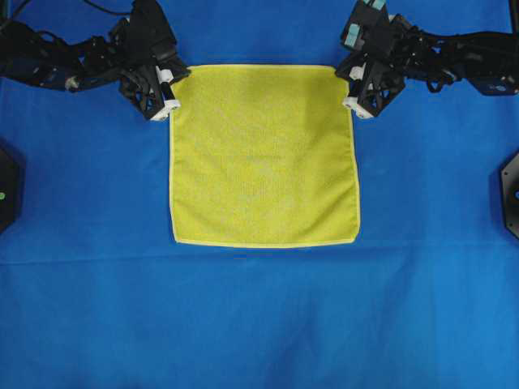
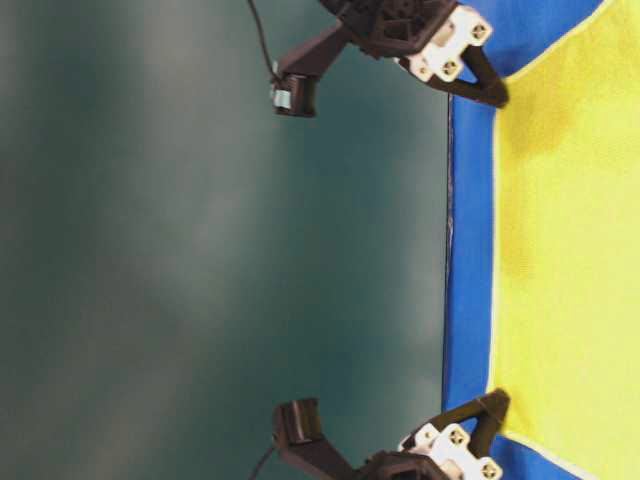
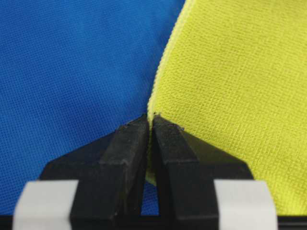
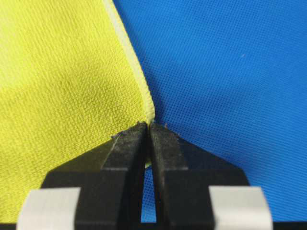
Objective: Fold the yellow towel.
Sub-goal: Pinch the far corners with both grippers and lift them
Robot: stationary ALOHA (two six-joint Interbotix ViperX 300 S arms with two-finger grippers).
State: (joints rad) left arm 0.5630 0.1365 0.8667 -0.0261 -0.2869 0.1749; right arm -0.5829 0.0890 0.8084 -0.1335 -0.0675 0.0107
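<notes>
The yellow towel (image 1: 263, 154) lies flat and spread out as a square on the blue cloth. My left gripper (image 1: 180, 81) sits at its far left corner and my right gripper (image 1: 345, 81) at its far right corner. In the left wrist view the left gripper (image 3: 150, 117) is shut, with the towel's (image 3: 230, 96) pale hem pinched between the black fingers (image 3: 122, 148). In the right wrist view the right gripper (image 4: 147, 125) is shut on the hem of the towel (image 4: 62, 96) in the same way. The table-level view shows the towel (image 2: 570, 250) with a dark fingertip at each of two corners.
A blue cloth (image 1: 259, 324) covers the whole table. Black fixtures stand at the left edge (image 1: 6, 190) and the right edge (image 1: 511, 194). Both arms reach in from the left and right sides, and the table's far edge (image 2: 447, 250) runs just behind the towel.
</notes>
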